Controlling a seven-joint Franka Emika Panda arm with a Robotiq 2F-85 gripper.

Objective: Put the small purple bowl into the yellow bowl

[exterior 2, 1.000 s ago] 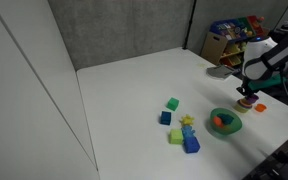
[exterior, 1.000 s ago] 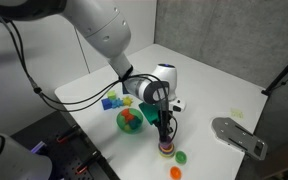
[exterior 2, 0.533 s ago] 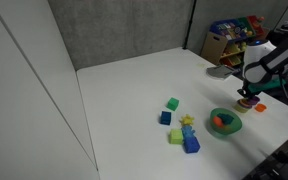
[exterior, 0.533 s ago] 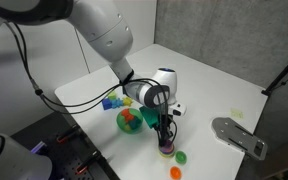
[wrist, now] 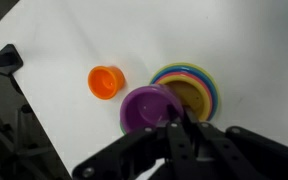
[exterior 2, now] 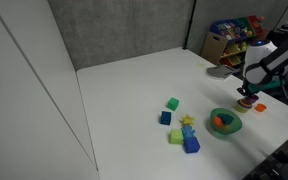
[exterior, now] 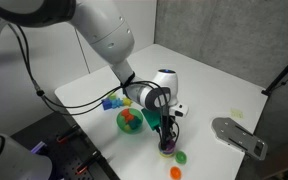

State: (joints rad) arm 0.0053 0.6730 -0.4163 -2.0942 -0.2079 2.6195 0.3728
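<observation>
The gripper [wrist: 182,128], jaws narrow, pinches the rim of the purple bowl [wrist: 146,108]. Round, glossy and empty, the bowl overlaps the yellow bowl [wrist: 194,95] near the table [wrist: 84,40] edge.

Small purple bowl [wrist: 147,108], mouth up, touching the rim of the yellow bowl [wrist: 192,95], also upright.

The arm [exterior: 109,40] sweeps down across the tabletop [exterior: 199,75] and bends sharply at the wrist [exterior: 160,88], so the gripper [exterior: 167,146] points straight down close to the table's edge in both exterior views (it hangs there too at [exterior 2: 247,98]). In the wrist view its dark fingers [wrist: 184,135] are drawn close together, pinching the rim of the small purple bowl [wrist: 144,108].
</observation>
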